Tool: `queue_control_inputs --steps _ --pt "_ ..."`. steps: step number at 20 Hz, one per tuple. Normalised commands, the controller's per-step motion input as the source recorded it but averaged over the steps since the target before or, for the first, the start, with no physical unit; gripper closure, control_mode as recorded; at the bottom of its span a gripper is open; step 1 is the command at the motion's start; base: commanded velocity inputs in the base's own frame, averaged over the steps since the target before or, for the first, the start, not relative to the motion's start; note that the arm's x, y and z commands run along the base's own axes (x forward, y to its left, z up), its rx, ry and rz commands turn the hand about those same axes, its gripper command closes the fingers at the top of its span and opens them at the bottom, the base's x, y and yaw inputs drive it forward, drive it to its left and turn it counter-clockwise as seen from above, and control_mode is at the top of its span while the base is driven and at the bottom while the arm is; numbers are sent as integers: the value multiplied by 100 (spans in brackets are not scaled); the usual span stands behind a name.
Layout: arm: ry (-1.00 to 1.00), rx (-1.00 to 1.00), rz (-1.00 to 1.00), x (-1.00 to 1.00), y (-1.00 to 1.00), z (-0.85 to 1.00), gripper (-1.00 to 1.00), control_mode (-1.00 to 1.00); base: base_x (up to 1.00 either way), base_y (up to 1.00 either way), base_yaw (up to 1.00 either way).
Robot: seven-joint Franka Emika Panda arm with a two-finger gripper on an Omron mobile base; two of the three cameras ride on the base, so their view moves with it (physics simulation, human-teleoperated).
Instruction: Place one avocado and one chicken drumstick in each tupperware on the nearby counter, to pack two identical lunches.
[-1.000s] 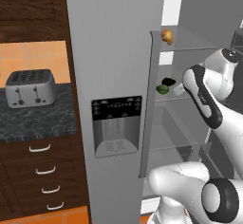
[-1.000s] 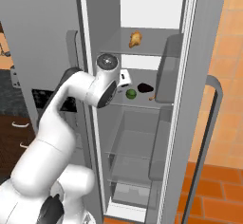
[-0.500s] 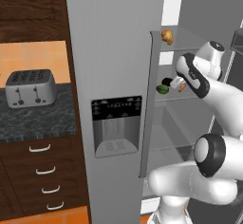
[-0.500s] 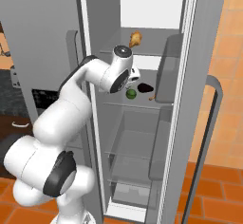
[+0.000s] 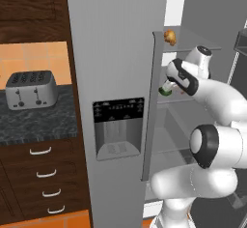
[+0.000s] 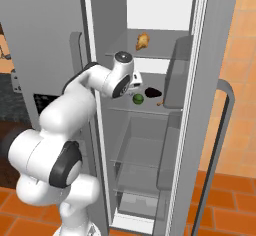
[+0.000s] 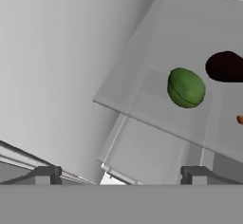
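We have the gripper (image 7: 118, 175) open, jaws spread wide with nothing between them, and the hand reached into the open fridge at the level of the middle shelf (image 6: 131, 107).

What the next move turns on is where the avocado (image 7: 186, 88) sits against the line of our fingers. In the hand view it lies in the upper right of the frame, well above the tips and off toward the right one, not centred in the gap. So we judge that we must shift toward that side and go forward before closing. The fruit looks nearly round, slightly wider than tall, so its axis hardly matters; any approach across it should do.

In the right base view the avocado (image 6: 138, 98) rests on the shelf at centre frame, just below and right of the hand, apart from it. A dark, almost black thing (image 6: 152, 92) lies just to its right, near but not touching as far as we can tell; in the hand view it sits at the right edge (image 7: 227, 66), and we should keep the right finger clear of it.

A drumstick (image 6: 142, 41) lies on the shelf above, upper centre of the frame.

In the left base view the counter (image 5: 34, 123), with a toaster (image 5: 31, 89) on it, is at left.
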Motion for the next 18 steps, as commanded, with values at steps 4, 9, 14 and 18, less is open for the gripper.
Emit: queue_control_inputs --steps 4,9,14,18 --pt "-2 0 -7 23 -16 -37 -100 -100 0 0 0" --pt "0 0 -1 29 -58 0 -100 -100 0 0 0" --pt "0 -1 2 90 -5 0 -100 -100 0 0 0" --pt "0 0 2 66 -1 -8 -100 -100 0 0 0"
